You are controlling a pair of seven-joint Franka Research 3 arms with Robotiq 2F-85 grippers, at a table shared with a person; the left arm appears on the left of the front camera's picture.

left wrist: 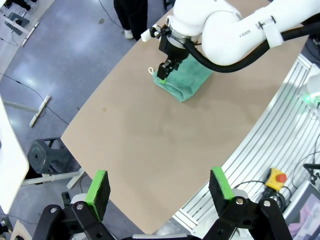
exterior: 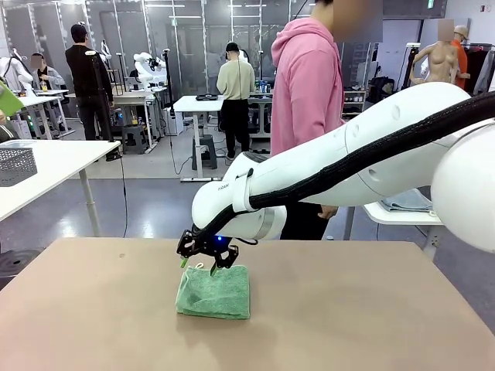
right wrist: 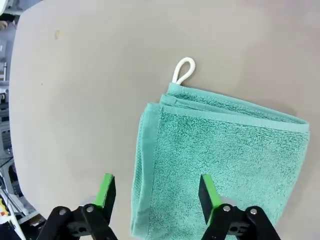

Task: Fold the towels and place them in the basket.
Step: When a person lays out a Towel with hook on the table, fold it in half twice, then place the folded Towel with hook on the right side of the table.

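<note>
I see one green towel (exterior: 214,292) folded into a thick square, lying flat on the tan worktop (exterior: 371,325) a little left of the middle, towards the far side. Its white cord loop (right wrist: 183,70) pokes out from one corner onto the bare surface. The right tool (exterior: 205,263) hangs just over the towel's far left corner with its jaws spread. One green pad is above the terry cloth and the other above bare worktop beside the folded edge, and nothing is gripped between them. My left tool (left wrist: 159,185) sits high over the near edge of the worktop, well apart from the towel, jaws fully spread and empty. A person in a pink hoodie (exterior: 305,93) stands at the far side.
</note>
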